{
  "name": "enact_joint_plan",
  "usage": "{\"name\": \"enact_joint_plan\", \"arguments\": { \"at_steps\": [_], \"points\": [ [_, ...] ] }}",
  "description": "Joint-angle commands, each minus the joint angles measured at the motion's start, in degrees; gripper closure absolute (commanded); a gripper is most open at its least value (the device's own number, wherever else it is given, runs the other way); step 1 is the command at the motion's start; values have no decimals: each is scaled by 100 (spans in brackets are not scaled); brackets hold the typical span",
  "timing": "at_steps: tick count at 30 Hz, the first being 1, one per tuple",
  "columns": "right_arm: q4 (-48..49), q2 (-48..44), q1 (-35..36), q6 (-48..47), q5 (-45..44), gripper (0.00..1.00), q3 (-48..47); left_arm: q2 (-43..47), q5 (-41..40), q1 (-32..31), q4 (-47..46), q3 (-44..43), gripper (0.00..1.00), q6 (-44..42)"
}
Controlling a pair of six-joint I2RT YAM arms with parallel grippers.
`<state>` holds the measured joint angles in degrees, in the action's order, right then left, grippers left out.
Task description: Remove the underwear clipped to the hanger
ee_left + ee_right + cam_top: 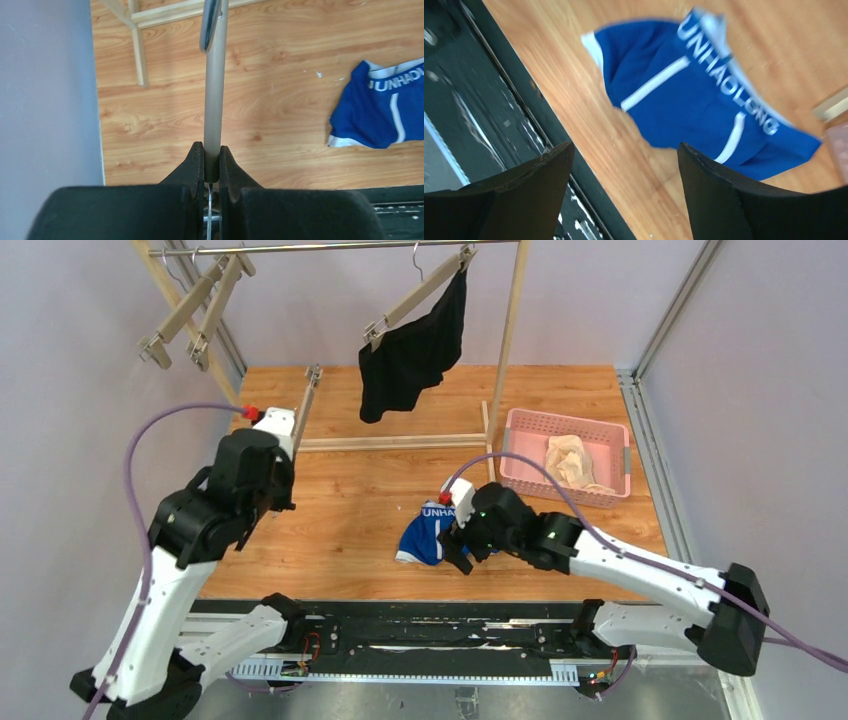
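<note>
The right gripper (624, 150) hangs spread wide over the right edge of the blue underwear (684, 100), which lies flat near the front of the table (340, 500). The left gripper (212, 152) pinches a bare wooden hanger (216, 90) at the left. The black underwear (410, 355) hangs clipped on the far rack (514, 330). The cream underwear (572, 462) lies in the pink basket (520, 455) on the right.

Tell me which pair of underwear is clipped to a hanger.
The black pair, hanging from a wooden hanger. The blue pair lies loose on the table; the cream pair sits in the pink basket.
</note>
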<state>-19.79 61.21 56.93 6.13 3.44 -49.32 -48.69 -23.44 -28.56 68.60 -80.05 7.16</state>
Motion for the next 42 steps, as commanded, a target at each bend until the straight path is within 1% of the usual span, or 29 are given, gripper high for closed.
{"name": "enact_joint_plan", "arguments": {
  "at_steps": [1, 3, 6, 9, 12, 14, 15, 16, 17, 18, 20, 21, 22, 25, 27, 31, 35, 38, 42],
  "points": [
    [34, 399, 338, 140, -232, 22, 489, -616, -258, 66, -56, -503, 100, -340],
    [454, 577, 424, 185, -151, 22, 621, -940, -21, 244, -147, -810, 100, -513],
    [874, 963, 497, 141, -227, 22, 634, -1349, 603, 864, -251, -1288, 100, -737],
    [1083, 1382, 525, 51, -464, 22, 477, -1665, 842, 1256, -244, -1810, 100, -896],
    [1342, 1858, 530, 2, -484, 22, 363, -1948, 1169, 1530, -242, -2266, 100, -1019],
    [1403, 2250, 530, -7, -504, 25, 256, -2180, 1453, 1672, -242, -2545, 100, -1068],
    [1384, 2472, 530, -2, -545, 28, 191, -2308, 1608, 1727, -244, -2666, 100, -1102],
    [1329, 2681, 530, 39, -630, 32, 112, -2456, 1771, 1786, -244, -2797, 100, -1134],
    [1249, 2908, 530, 97, -718, 38, 43, -2606, 2007, 1881, -242, -2934, 100, -1159],
    [1154, 3110, 530, 170, -789, 51, -21, -2752, 2299, 1990, -235, -3088, 100, -1190],
    [936, 3403, 530, 412, -921, 79, -112, -3057, 2882, 2248, -173, -3466, 100, -1198],
    [883, 3470, 532, 536, -925, 90, -87, -3279, 3080, 2367, -72, -3690, 100, -1232],
    [873, 3491, 530, 608, -889, 98, -29, -3435, 3234, 2420, 45, -3944, 100, -1279],
    [923, 3289, 530, 746, -778, 100, 183, -3572, 3295, 2461, 148, -4309, 100, -1358],
    [854, 2908, 530, 787, -819, 99, 266, -3578, 3225, 2500, 156, -4401, 100, -1313],
    [411, 2021, 530, 753, -1414, 100, 168, -3548, 2960, 2530, 151, -4617, 100, -1216],
    [-106, 1159, 497, 622, -2270, 99, -152, -3455, 2785, 2530, 87, -4775, 100, -1054],
    [-266, 618, 254, 526, -2782, 99, -317, -3380, 2655, 2530, -127, -4790, 100, -936],
    [-244, 53, -525, 434, -2825, 99, -355, -3609, 2667, 2530, -183, -5121, 100, -806]
  ]
}}
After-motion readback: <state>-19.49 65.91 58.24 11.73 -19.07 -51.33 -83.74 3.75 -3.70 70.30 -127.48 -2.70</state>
